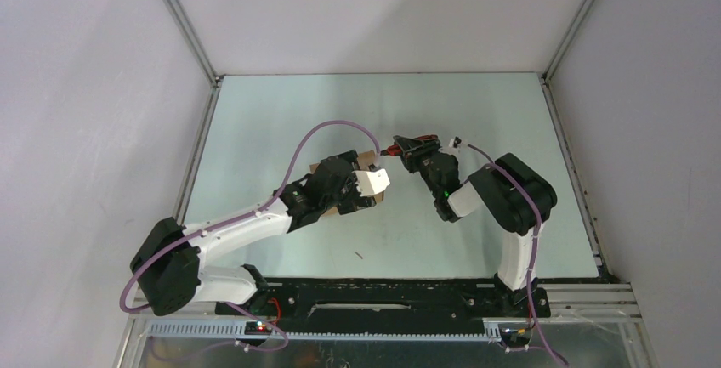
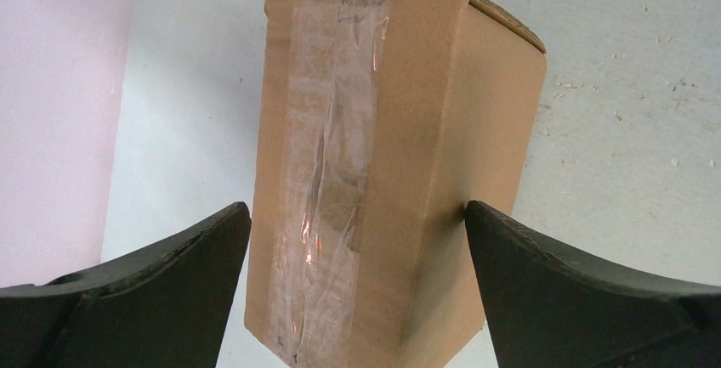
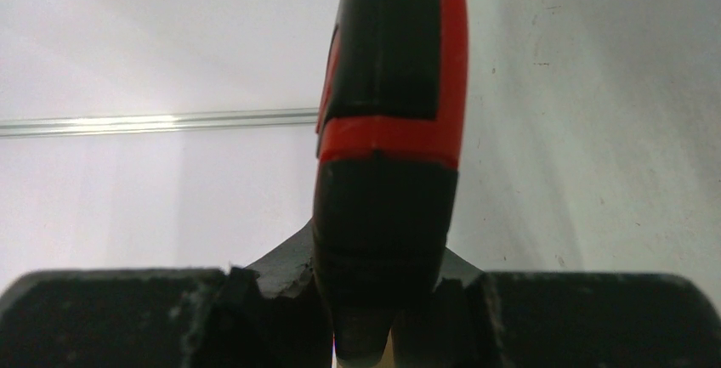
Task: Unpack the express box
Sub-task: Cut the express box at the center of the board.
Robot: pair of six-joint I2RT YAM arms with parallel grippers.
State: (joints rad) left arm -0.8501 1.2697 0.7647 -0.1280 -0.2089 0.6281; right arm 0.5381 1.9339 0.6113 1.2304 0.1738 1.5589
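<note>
Black right gripper (image 3: 378,308) clamped tight on red-and-black utility knife (image 3: 387,130), nose aimed left at express box (image 2: 400,113), just beside it. Left gripper (image 2: 357,211) spread wide, fingers (image 2: 127,291) flanking box; pressing or not, cannot tell. Box near middle of table (image 1: 281,130), long axis running away from left wrist, clear tape (image 2: 332,172) along it. Judgement: knife must travel that line

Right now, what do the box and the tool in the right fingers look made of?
Express box: brown cardboard, matte, likely corrugated; a thick raw edge shows at its top corner. Tape down one face: clear plastic film, glossy, wrinkled glints. Utility knife: red-and-black body, probably moulded plastic, dull sheen; metal can't be ruled out.
</note>
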